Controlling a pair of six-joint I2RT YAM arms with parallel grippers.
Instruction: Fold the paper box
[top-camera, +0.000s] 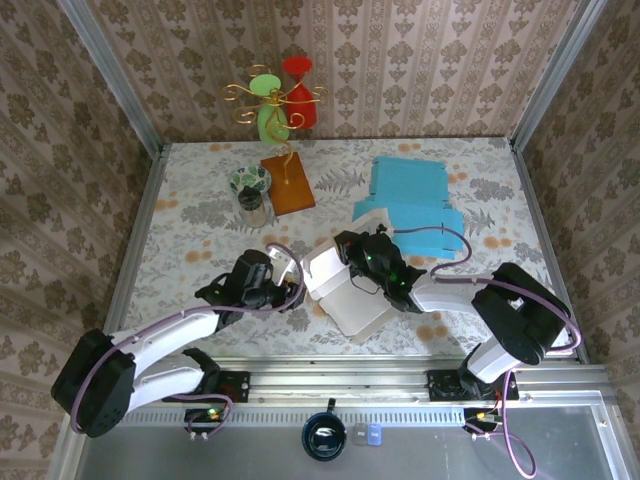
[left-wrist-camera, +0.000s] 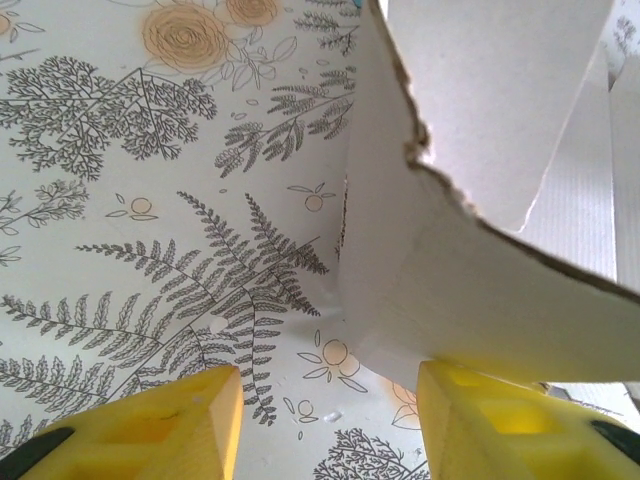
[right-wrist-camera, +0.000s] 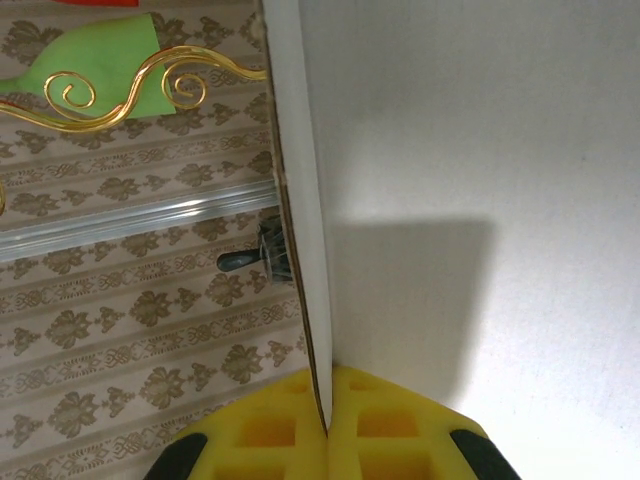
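Paper box (top-camera: 345, 290), one and white, sits at the near middle of the worktop (top-camera: 190, 215). The worktop has a fern-and-flower print and is walled in by damask wallpaper (top-camera: 420, 70). The right pincer (right-wrist-camera: 327, 385) is clamped on an upright panel edge. The left pincer (left-wrist-camera: 328, 385) stands half spread, with a box corner against one finger. Behind lie one blue flat stack (top-camera: 415, 195), one brown board (top-camera: 287, 183) and one jar (top-camera: 251, 190).

In your left wrist view the box (left-wrist-camera: 480, 260) runs off the top and right edges; the bottom edge cuts the left gripper (left-wrist-camera: 330, 425); in your right wrist view it cuts the right gripper (right-wrist-camera: 328, 420); a dark thing (right-wrist-camera: 245, 262) sits half behind the box, too blurred to name.
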